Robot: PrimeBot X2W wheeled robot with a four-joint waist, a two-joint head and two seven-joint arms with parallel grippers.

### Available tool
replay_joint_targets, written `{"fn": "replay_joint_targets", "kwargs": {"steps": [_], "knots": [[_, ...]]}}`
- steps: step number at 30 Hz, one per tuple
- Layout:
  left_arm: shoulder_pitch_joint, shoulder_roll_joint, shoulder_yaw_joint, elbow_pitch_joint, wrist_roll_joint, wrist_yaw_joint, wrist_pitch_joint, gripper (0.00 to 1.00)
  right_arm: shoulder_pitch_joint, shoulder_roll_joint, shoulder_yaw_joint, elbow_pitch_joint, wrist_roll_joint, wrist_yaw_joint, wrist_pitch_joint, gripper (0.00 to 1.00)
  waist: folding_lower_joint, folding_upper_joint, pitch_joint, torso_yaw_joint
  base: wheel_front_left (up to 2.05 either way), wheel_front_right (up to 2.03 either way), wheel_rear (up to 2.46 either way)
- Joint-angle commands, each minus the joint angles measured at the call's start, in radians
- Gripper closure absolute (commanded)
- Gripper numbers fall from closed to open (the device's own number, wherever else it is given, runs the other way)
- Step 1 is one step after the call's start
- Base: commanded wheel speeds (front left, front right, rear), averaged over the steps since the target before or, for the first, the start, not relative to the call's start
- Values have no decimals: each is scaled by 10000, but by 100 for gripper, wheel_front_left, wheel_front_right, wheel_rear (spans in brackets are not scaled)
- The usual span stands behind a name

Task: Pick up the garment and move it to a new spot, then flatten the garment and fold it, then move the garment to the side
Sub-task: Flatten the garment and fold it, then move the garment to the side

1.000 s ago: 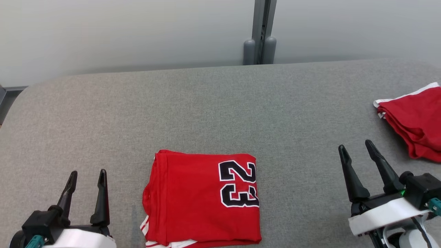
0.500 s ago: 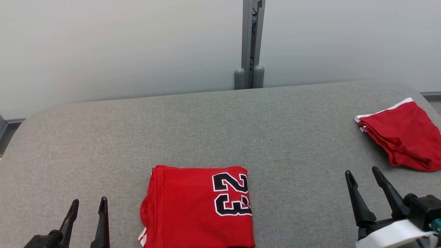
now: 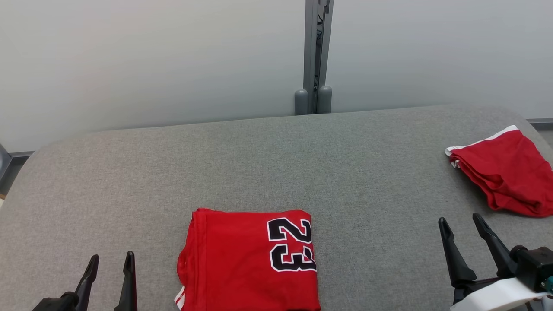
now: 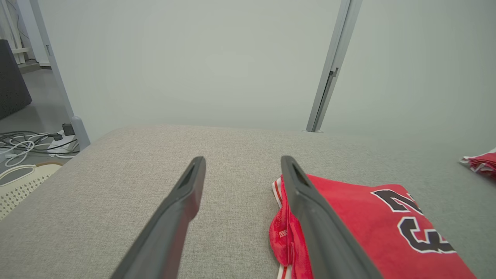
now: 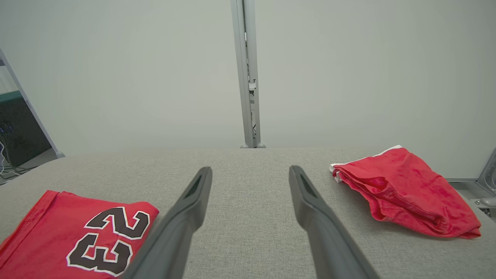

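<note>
garment: folded red jersey with black 23 (image 3: 242, 263) is lying flat at the near middle of the grey fabric bench (image 3: 259, 164) | left claw (image 3: 112, 257): hovering near its left edge, spread wide, gripping nothing | right claw (image 3: 459, 218): hovering well to its right, spread wide, empty | bunched red cloth with white trim (image 3: 503, 175): lying at the bench's far right
</note>
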Motion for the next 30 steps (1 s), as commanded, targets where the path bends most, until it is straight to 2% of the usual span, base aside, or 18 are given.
{"fn": "replay_joint_targets", "kwargs": {"steps": [1,22,30], "knots": [[30,72,-1,-17,-54,69,17,0,10,-7,-28,-35,-23,3,25,0,0,-1,-8,-11,0,0,0],[-21,45,-63,-156,-160,212,-118,0,-14,-89,-143,-196,-65,3,168,0,0,-1,69,48,0,0,0],[-682,-32,-183,-285,-103,187,-224,0,-240,116,-45,151,28,5,262,0,0,-1,501,671,0,0,0]]}}
